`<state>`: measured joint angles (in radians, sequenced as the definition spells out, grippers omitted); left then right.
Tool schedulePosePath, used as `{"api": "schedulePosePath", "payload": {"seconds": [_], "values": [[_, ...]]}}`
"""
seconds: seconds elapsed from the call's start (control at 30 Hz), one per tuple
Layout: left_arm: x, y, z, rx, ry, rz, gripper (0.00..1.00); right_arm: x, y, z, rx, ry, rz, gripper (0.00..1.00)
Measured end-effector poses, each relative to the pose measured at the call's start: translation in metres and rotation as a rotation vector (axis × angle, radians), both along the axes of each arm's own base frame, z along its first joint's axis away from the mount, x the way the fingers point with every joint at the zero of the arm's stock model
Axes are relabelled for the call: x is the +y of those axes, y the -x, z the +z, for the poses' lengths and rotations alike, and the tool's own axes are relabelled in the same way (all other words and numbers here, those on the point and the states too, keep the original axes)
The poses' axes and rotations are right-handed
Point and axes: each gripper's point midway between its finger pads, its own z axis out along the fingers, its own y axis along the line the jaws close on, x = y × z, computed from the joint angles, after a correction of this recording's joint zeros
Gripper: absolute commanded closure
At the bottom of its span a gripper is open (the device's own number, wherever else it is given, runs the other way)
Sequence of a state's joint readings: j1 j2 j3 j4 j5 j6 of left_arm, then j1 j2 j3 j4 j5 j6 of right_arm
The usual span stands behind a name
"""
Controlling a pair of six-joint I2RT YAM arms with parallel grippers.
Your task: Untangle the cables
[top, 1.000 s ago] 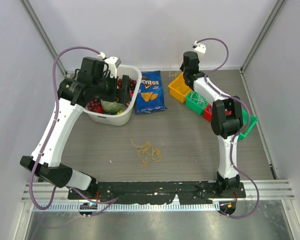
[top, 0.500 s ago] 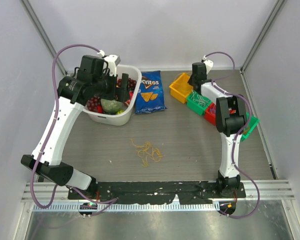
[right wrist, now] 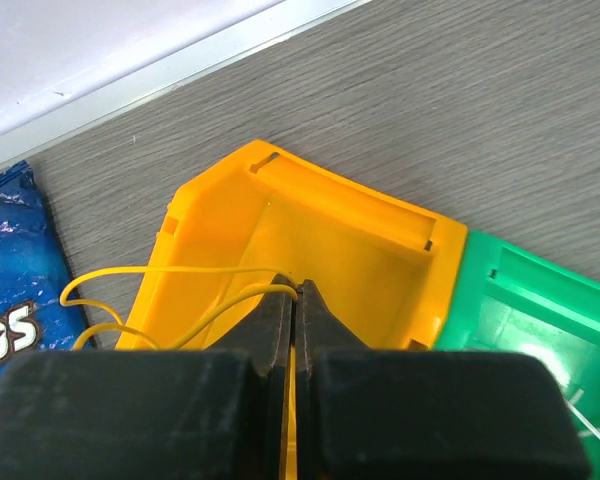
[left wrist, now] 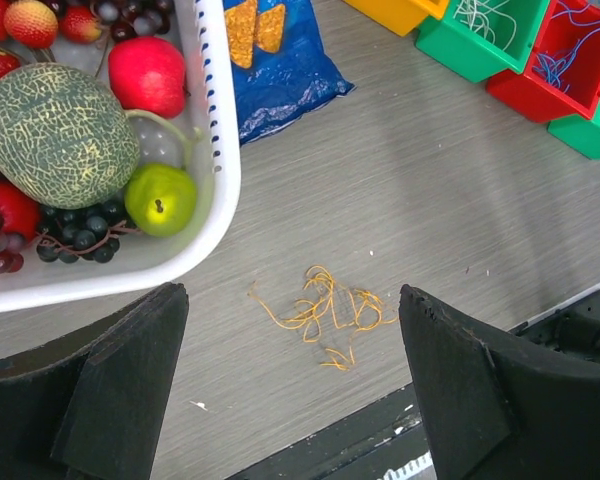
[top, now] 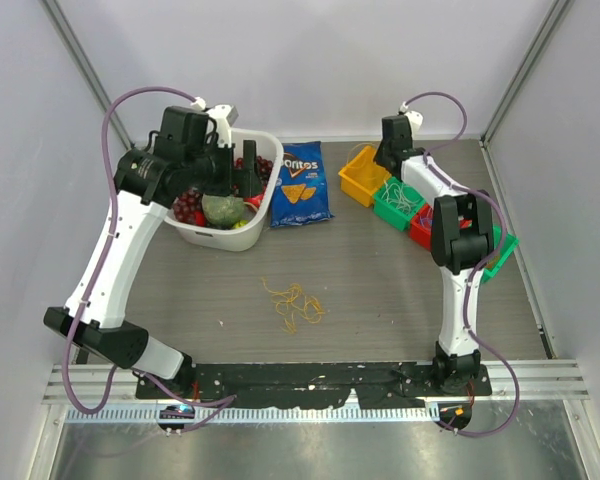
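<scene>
A small tangle of orange cables [top: 294, 304] lies on the grey table near the front middle; it also shows in the left wrist view [left wrist: 325, 313]. My left gripper [top: 242, 180] is open, high above the white basket, with nothing between its fingers [left wrist: 120, 385]. My right gripper [top: 384, 152] is shut on a yellow cable [right wrist: 195, 272] and holds it over the yellow bin [right wrist: 320, 255]. The cable loops out to the left of the closed fingertips. White cables lie in a green bin [top: 397, 200] and blue cables in a red bin [left wrist: 565, 50].
A white basket [top: 265, 205] of fake fruit, with a melon [left wrist: 55, 120], stands at the back left. A blue Doritos bag [top: 301, 183] lies beside it. A row of yellow, green and red bins runs along the back right. A black base strip [top: 320, 380] edges the front.
My right gripper has moved down, staying over the yellow bin with the yellow cable. My left arm has shifted only slightly.
</scene>
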<state>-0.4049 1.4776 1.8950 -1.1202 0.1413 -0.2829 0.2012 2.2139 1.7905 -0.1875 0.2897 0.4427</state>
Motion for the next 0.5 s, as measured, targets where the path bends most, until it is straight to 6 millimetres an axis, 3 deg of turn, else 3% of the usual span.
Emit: {"api": "schedulePosePath", "payload": {"seconds": [0.2,0.37,0.5], "values": [[0.001,0.007,-0.008,0.032,0.008,0.007,0.1,-0.006,0.012,0.024,0.009,0.006,-0.024,0.99],[0.005,0.021,-0.007,0.027,0.023,0.003,0.08,-0.012,0.016,0.035,0.025,0.014,-0.062,0.99],[0.008,0.034,-0.003,0.01,0.04,-0.003,0.07,-0.02,0.031,0.043,0.055,0.032,-0.102,0.99]]}}
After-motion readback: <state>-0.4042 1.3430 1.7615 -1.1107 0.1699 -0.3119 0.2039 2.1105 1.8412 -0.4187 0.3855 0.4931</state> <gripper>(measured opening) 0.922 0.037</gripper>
